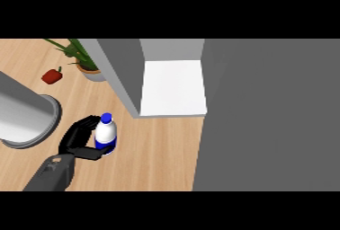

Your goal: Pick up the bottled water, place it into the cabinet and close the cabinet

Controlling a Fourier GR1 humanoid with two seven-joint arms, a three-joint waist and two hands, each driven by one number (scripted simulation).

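Black left robot hand (78, 139) half hides (curling) bottled water (105, 131).

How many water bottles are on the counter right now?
1. The water bottle stands on the wooden counter in front of the open cabinet, with the left hand curled round it. Others may be hidden behind the grey panel.
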